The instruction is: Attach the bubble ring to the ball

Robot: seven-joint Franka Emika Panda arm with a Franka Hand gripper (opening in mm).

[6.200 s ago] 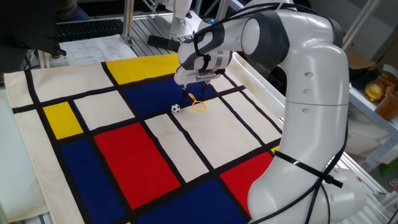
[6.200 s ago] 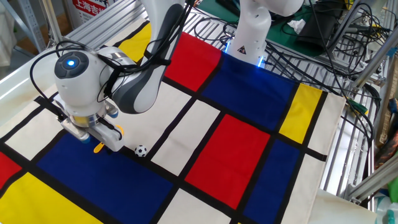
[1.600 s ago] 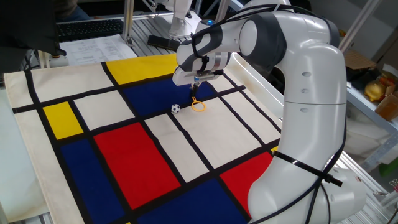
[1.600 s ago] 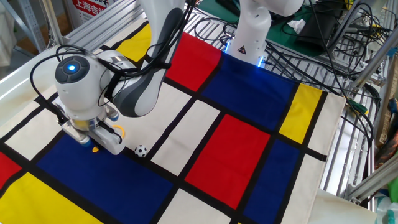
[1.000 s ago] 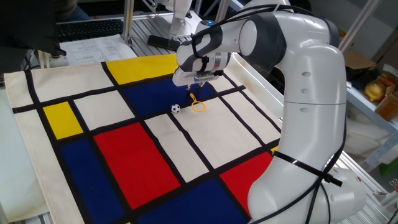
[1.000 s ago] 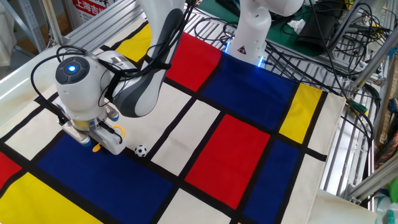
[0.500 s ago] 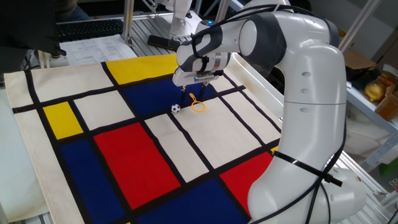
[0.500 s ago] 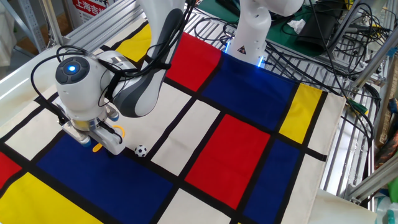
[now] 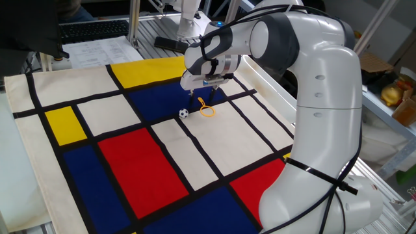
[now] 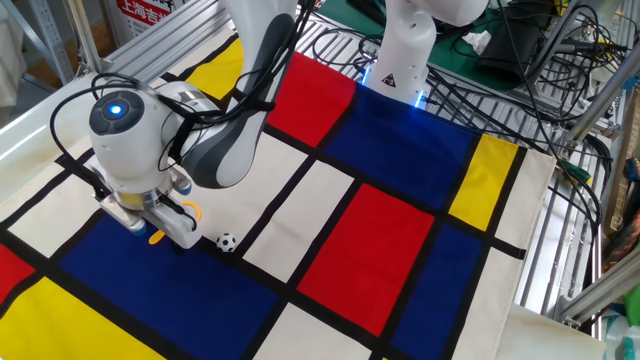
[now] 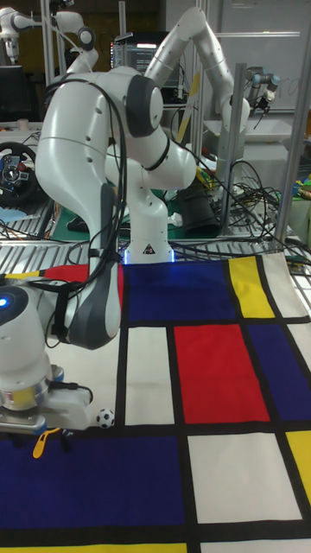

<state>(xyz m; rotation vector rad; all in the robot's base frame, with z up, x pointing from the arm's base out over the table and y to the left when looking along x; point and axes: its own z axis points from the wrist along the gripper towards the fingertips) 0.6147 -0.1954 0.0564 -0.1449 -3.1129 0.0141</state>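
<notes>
Progress, as far as you could judge from these views, was at the very start: the bubble ring point(image 9: 207, 109) and the ball point(image 9: 184, 114) lay apart on the surface point(image 9: 162, 156), the ring not yet on the ball. You had the gripper point(image 9: 201, 97) low over the ring's short handle, fingers spread to either side of it with a clear gap and nothing between them; whether the fingertips touched the cloth could not be told. In the other fixed view only a sliver of orange ring point(image 10: 158, 237) showed under the gripper body point(image 10: 160, 222), with the ball point(image 10: 227, 242) just beside it; the tall view put the ring point(image 11: 41, 444) beneath the wrist and the ball point(image 11: 104, 418) near. What was left, then, was everything: taking the ring, carrying it over and seating its loop on the ball. The ring looked like thin, stiff orange-yellow plastic, a small open loop with a straight stem, lying flat and so offering little to pinch. The ball was tiny, smooth and round, white with black patches, and would likely roll at a nudge. The surface was covered by a matte woven cloth in blue, red, yellow and cream blocks edged in black.
</notes>
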